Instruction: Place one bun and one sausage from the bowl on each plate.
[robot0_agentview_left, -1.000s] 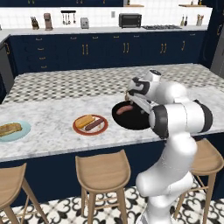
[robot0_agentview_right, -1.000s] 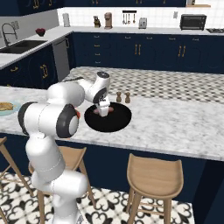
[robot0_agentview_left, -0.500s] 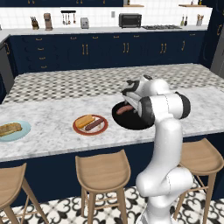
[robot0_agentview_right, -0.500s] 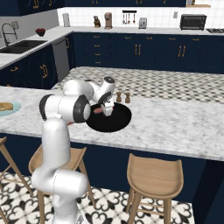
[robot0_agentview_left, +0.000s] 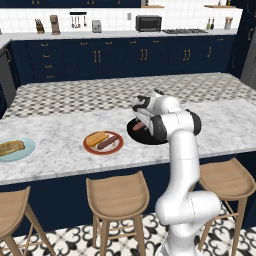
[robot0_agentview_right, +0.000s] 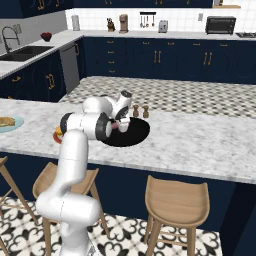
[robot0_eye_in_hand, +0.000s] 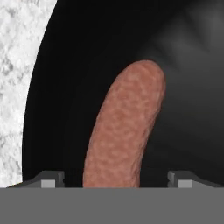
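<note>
Hand view — jaws wide astride the sausage (robot0_eye_in_hand: 124, 129) in the bowl (robot0_eye_in_hand: 65, 78), nothing gripped; soft, slick — we'd pinch mid-length.

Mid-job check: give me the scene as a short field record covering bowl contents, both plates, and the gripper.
bowl: wide black round bowl on the marble counter, holding one reddish-brown sausage
red plate: red-rimmed round plate with a bun and a sausage on it
blue plate: light blue round plate at the counter's left end, bun only, no sausage
gripper: two-finger gripper low over the bowl, fingers either side of the sausage, not clamped
remaining: the blue plate needs a sausage
</note>
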